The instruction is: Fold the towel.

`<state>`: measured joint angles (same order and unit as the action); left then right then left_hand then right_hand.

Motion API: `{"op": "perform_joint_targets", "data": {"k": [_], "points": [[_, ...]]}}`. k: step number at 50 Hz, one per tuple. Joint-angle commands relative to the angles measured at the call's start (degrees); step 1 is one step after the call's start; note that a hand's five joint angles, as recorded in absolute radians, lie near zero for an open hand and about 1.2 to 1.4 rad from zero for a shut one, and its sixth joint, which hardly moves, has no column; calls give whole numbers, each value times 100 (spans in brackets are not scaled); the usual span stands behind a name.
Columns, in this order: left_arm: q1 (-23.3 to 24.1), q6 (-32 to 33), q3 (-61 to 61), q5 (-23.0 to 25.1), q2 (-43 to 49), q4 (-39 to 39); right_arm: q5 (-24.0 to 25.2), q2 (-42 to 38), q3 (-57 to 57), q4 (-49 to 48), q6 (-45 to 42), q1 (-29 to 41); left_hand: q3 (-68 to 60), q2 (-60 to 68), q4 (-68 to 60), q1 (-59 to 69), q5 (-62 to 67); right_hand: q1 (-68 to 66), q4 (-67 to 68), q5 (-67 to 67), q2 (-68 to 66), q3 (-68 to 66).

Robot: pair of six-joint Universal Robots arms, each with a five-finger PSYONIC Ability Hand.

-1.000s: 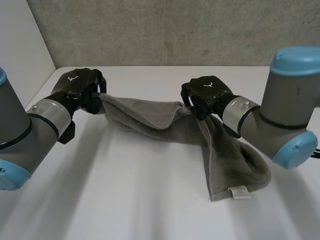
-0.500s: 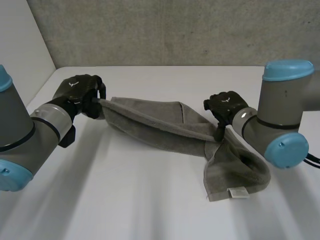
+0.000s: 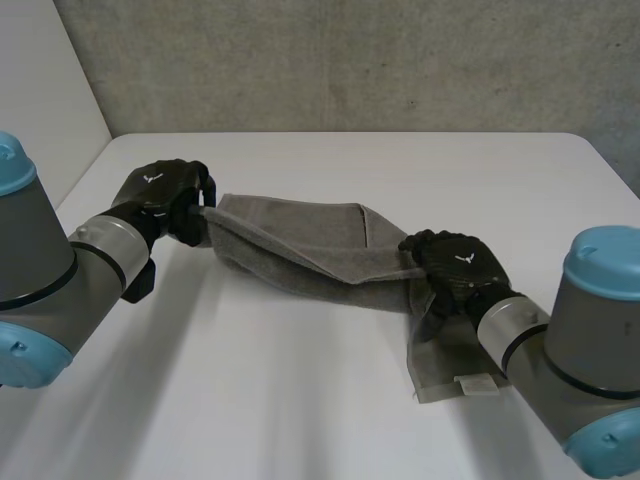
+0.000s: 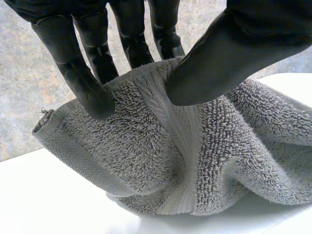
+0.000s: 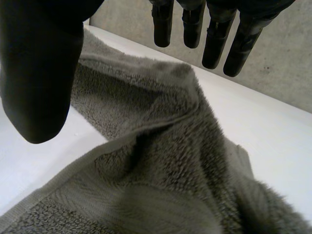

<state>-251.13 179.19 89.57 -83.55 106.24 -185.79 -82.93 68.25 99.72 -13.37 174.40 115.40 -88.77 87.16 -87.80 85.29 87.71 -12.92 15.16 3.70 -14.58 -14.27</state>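
Head view. The towel (image 3: 320, 250) lies bunched in a long band across the tabletop (image 3: 300, 420), running from near the far left corner slantwise toward the near right edge. Its right end is doubled over itself, and a small white label (image 3: 478, 383) shows at the near hem. The left hand (image 3: 165, 198) grips the towel's left end, which is raised well above the tabletop. The right hand (image 3: 455, 268) sits on top of the band where it bends down toward the label. Judgement: the left end is held up so that it can be carried over the rest, while the right hand looks placed to find or steady the other end.

Left wrist view. The left hand's fingers (image 4: 85, 80) and thumb pinch a thick gather of towel (image 4: 204, 161) between them. Its woven border runs down under the thumb. The pinch is at an end edge; a rolled corner sticks out beside the fingers.

Right wrist view. The right hand's fingers (image 5: 214, 44) are straight and the thumb stands well apart from them: the hand is spread and clasps nothing. A ridge of towel (image 5: 161, 161) rises under the palm, between thumb and fingers. Judgement: this hand would have to close on that ridge before any fold.
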Motion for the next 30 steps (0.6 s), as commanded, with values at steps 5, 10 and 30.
{"op": "perform_joint_targets", "data": {"k": [5, 10, 30], "points": [[2, 2, 8, 5, -16, -1, -417, -1007, -866, -262, 33, 149, 877, -716, 780, -529, -1771, 292, -516, -370, 458, 427], [2, 2, 8, -4, -16, -1, -584, -1323, -1350, -271, 42, 193, 877, -716, 780, -529, -1771, -255, 31, 176, -89, -119], [-112, -7, -36, -21, -33, -63, -558, -754, -2281, -193, -98, 97, 877, -716, 780, -529, -1771, -6708, 6484, 6630, -6542, -6573]]}}
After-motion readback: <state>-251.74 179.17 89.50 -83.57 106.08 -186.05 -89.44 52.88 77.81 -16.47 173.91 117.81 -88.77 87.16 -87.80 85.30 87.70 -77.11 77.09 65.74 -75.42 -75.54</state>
